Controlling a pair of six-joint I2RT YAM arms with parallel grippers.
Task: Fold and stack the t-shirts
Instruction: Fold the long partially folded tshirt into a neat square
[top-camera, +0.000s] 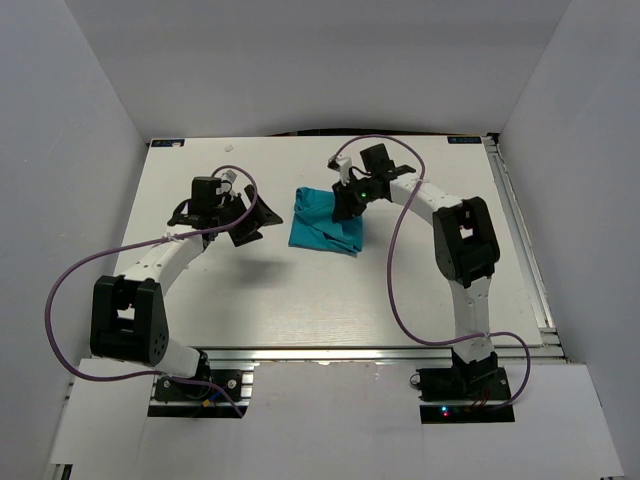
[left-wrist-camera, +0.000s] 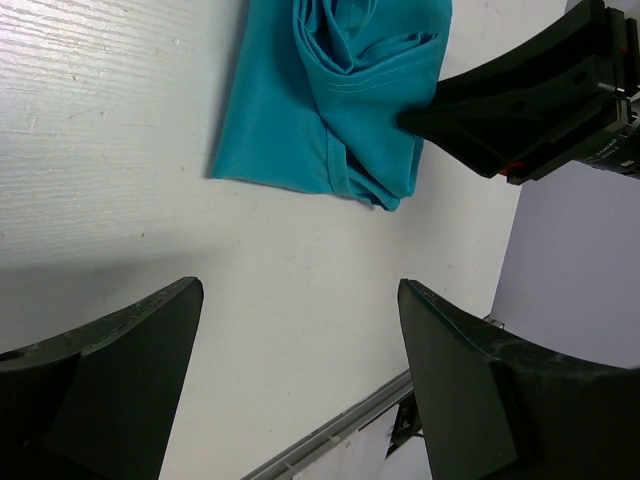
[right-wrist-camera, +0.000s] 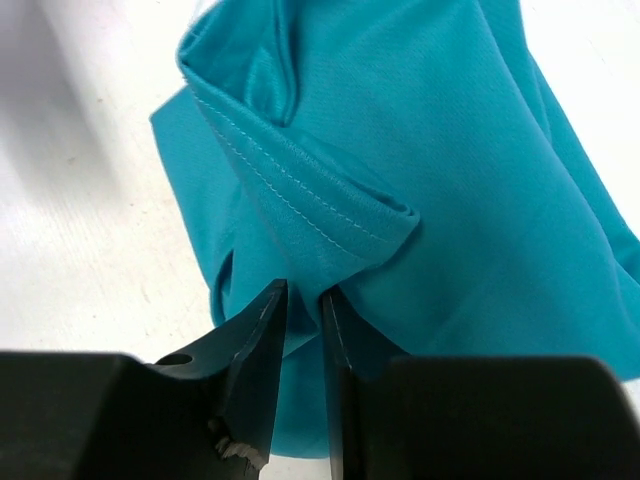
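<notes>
The teal t-shirt (top-camera: 322, 225) is lying on the white table (top-camera: 300, 300), on the far half and a touch right of the table's middle. It's not spread out at all, more of a lumpy, roughly rectangular bundle with several layers piled on each other. From the left wrist camera the t-shirt (left-wrist-camera: 300, 120) has one flat, fairly tidy corner resting on the table, and the crumpled folds sit on the side toward the table's right edge. The right gripper (top-camera: 350, 203) is down on that crumpled side. Its own camera shows the right gripper (right-wrist-camera: 300, 298) with both fingers (right-wrist-camera: 255, 345) drawn almost together, pinching a raised ridge of teal cloth between the tips. Just past the tips, a stitched hem curls over on top of the t-shirt (right-wrist-camera: 450, 150). The left gripper (top-camera: 245, 215) is over the left-of-middle part of the table, apart from the shirt and not touching it. In its wrist view the left gripper (left-wrist-camera: 300, 295) has its fingers spread wide, with only bare white tabletop showing between them. It looks raised off the table, since it casts a soft shadow there, but I can't tell how high.
</notes>
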